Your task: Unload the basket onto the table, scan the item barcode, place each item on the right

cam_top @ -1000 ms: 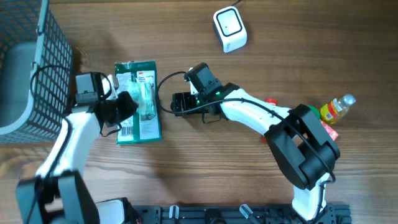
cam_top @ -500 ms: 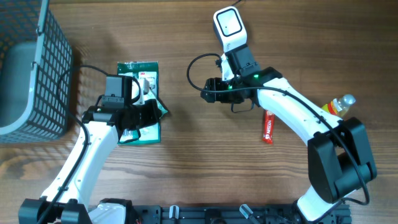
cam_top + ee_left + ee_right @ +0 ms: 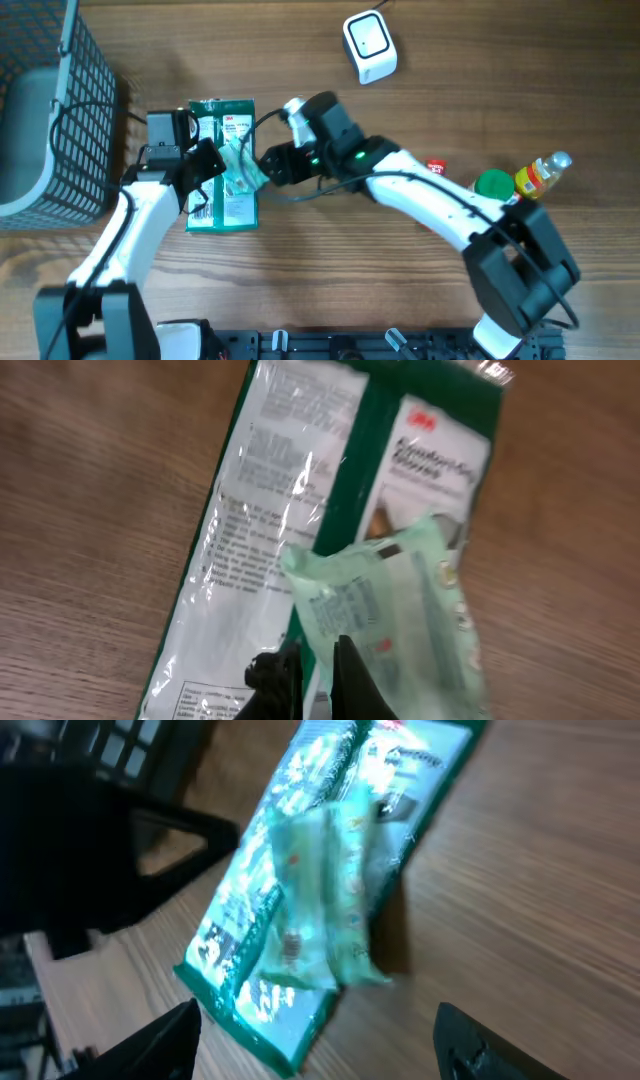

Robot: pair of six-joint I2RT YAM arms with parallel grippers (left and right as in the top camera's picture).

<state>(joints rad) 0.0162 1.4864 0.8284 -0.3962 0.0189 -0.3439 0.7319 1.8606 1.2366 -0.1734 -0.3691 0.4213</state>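
The wooden desk (image 3: 330,270) fills the overhead view. At its far left edge stands a grey mesh basket (image 3: 95,110).

The left arm (image 3: 130,220) reaches up from the near edge. Its jaws (image 3: 315,680) are closed narrow over the left side of the packet (image 3: 225,205), pinching the lower edge of the pouch (image 3: 390,620).

The right arm (image 3: 430,200) stretches in from the right. Its jaws (image 3: 325,1040) stand wide with nothing between them, just to the right of the pouch and pointing at it.

The packet is green and clear, and lies flat on the desk between the basket and the middle. Printed text and a barcode face up, the barcode at its near left corner.

The pouch is pale green and smaller. It sits tilted over the middle of the packet; the right wrist view shows it raised off the packet and throwing a shadow on the wood beside it.

The white scanner (image 3: 369,45) rests at the far edge, well apart from both jaws and from the pouch.

At the right side lie a small bottle (image 3: 540,174) with a yellow label, just beside a green lid (image 3: 493,184). Near them is a small red item (image 3: 437,167), partly hidden by the right arm.
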